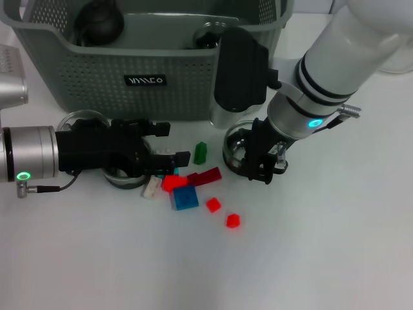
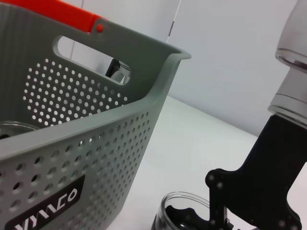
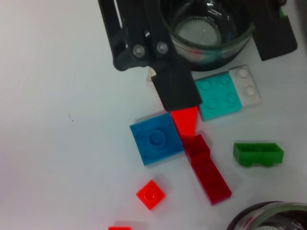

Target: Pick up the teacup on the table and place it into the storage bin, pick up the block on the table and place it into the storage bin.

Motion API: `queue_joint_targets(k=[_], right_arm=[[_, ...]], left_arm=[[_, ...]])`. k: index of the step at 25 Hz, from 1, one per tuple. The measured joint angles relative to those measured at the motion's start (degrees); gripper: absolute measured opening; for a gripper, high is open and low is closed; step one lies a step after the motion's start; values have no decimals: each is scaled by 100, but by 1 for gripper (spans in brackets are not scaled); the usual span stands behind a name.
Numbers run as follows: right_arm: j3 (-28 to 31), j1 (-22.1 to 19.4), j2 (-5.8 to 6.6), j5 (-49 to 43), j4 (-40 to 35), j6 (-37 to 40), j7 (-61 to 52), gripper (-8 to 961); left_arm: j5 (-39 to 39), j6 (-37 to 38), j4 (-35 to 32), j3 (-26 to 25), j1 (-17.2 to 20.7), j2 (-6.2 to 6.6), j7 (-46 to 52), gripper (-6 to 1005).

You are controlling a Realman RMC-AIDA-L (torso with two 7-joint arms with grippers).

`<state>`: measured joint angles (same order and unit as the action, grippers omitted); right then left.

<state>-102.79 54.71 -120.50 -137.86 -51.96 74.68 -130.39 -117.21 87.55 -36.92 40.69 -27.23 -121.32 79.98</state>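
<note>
A clear glass teacup [image 1: 233, 143] [image 2: 180, 211] stands on the white table in front of the storage bin [image 1: 97, 71] [image 2: 110, 134]. My right gripper [image 1: 261, 158] is shut on its right rim, with one finger inside the glass. Several blocks lie left of it: green [image 1: 201, 152] [image 3: 258, 154], red [image 1: 173, 183], dark red [image 1: 208, 175] [image 3: 206, 172], blue [image 1: 185, 197] [image 3: 156, 139], and two small red ones [image 1: 213, 205] [image 1: 233, 221]. My left gripper [image 1: 169, 143] is open just above the red block. A second glass cup [image 1: 122, 177] [image 3: 206, 28] sits under it.
A third glass [image 1: 77, 119] stands against the bin's front wall. Inside the bin lie a dark round object [image 1: 97, 22] and a clear flask [image 1: 206, 35]. Cyan [image 3: 218, 96] and white [image 3: 247, 86] plates lie by the red block. Bare table spreads toward the front.
</note>
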Motion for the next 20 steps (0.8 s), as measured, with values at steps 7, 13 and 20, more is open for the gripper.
queue_joint_targets(k=[7, 13, 20], right_arm=[[448, -317, 17, -65, -615, 657, -67, 68], [1261, -957, 23, -257, -2303, 1808, -317, 78], [2669, -982, 26, 1174, -3909, 2976, -526, 91]], left_arm=[[-3, 12, 8, 1, 18, 13, -1, 860], [-4, 34, 9, 9, 74, 21, -3, 859], [-4, -2, 34, 8, 97, 6, -69, 858]])
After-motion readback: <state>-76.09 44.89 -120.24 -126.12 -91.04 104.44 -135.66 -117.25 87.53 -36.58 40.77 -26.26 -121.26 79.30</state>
